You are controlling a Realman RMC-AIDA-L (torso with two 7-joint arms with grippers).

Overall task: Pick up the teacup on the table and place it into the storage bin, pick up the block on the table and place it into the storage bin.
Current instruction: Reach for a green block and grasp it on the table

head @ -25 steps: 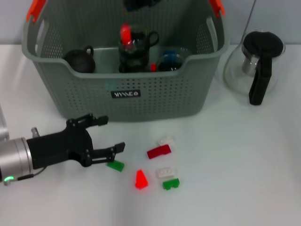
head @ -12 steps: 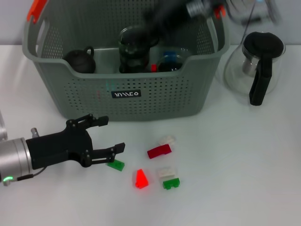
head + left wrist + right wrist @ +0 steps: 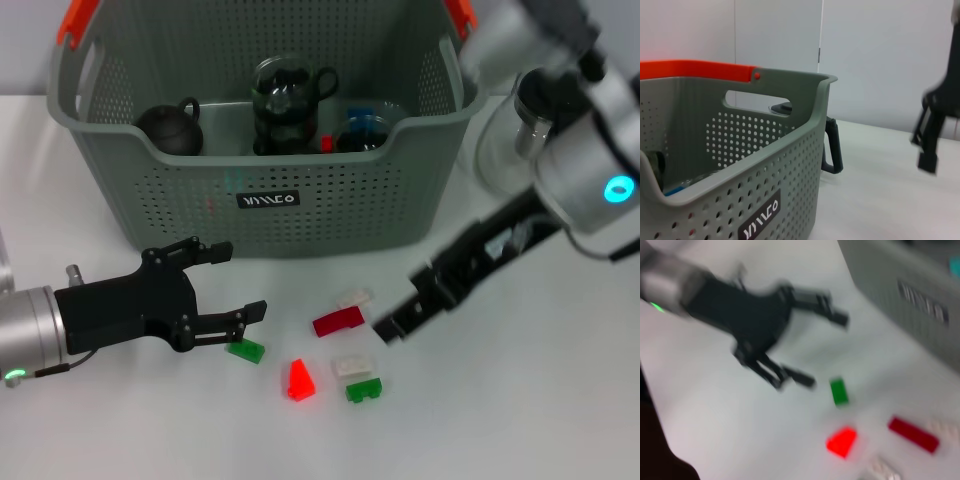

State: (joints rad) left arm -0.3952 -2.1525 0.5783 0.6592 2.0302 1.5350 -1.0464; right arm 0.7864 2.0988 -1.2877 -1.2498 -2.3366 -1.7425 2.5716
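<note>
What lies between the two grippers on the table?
In the head view, between the left gripper and the right gripper lie the dark red block and a white block.

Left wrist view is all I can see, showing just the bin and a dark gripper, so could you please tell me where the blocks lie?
Observer: Six small plastic blocks lie scattered on the white table in front of the grey-green perforated plastic storage bin.
Operator: Is the left gripper ready to take one?
Observer: The left gripper has its jaws open; a flat green block lies just beside the nearer jaw, not between them.
Operator: And that dark gripper I see?
Observer: That is the right gripper, in the air well above the table, to the right of a long dark red block.
</note>
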